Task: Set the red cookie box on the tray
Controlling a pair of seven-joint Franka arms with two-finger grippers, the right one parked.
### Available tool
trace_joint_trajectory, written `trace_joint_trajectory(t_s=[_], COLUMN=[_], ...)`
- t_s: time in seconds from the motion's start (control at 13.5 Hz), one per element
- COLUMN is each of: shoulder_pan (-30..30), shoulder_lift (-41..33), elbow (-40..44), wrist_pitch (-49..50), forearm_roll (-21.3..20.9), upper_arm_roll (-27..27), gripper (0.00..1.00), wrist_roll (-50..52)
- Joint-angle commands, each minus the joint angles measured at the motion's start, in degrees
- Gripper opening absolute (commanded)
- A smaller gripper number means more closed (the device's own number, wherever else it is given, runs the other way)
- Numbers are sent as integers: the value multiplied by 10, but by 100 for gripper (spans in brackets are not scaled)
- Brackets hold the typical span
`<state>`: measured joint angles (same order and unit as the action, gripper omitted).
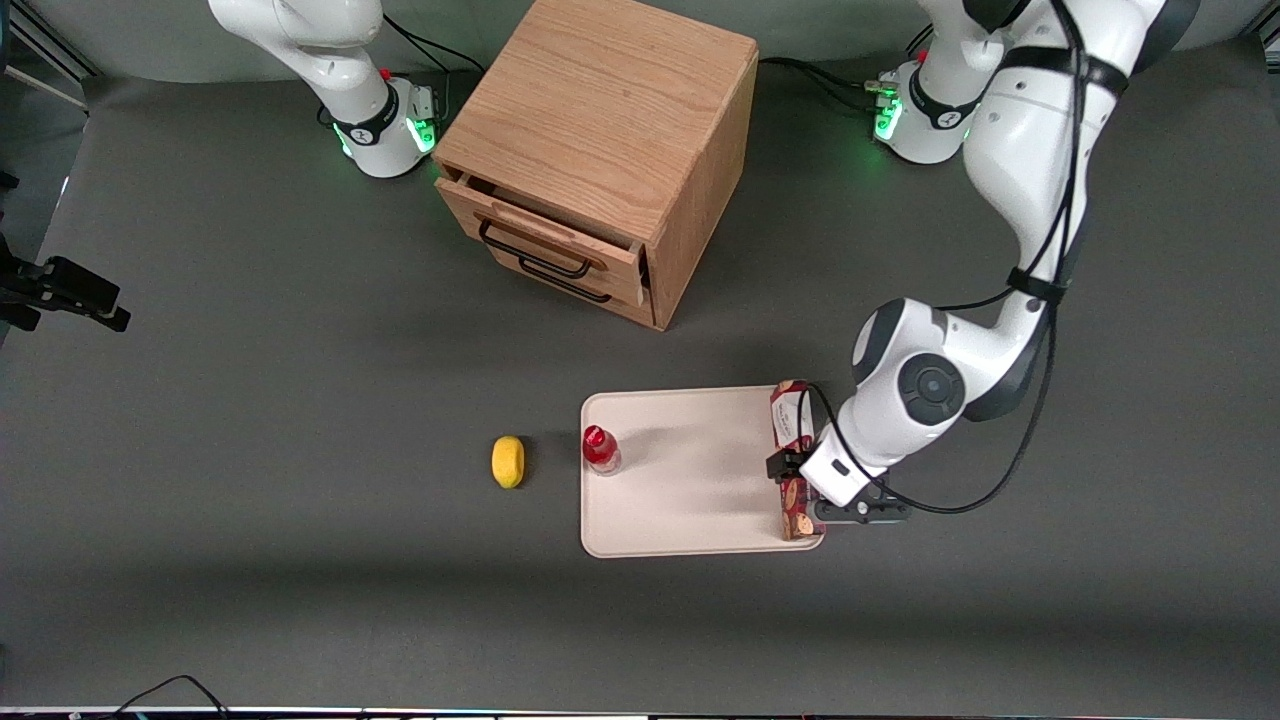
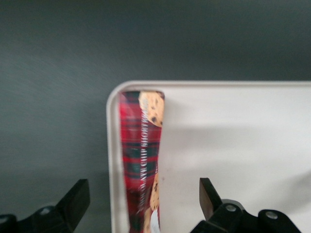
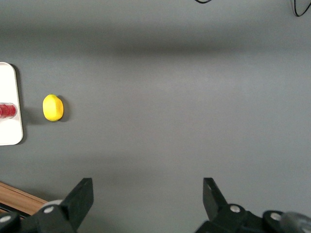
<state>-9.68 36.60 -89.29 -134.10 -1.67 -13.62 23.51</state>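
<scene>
Red cookie box (image 2: 142, 160), tartan-printed with cookie images, lying on tray (image 1: 690, 500) along its 3 o'clock rim, gripper (image 2: 143, 201) above it, fingers (image 2: 75, 199) spread wide, not touching box

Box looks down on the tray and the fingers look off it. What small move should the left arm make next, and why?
Probably lift the left gripper straight up. Its fingers are open, clear of either side of the long dark-red cookie box, which lies inside the rim of the flat cream-white tray along one edge. Rising before moving sideways should avoid nudging the box.
</scene>
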Motion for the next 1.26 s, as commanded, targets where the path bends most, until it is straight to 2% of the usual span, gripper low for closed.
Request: trace_joint_trajectory(t_s=[0.0,0.22,0.44,0.81,1.19], shoulder_pan=[34,78,113,137,141], shoulder_lift=[-104,-200,-280,-381,-413], elbow=[-30,-33,-38,-60,-58], wrist_pitch=[82,215,327,409,437], forearm_roll=[-8,-9,-9,-3,4], upper_arm_roll=[1,4,29,84,97], gripper=[100,100,100,100,100], wrist_roll=[-16,-27,-147,-245,-275])
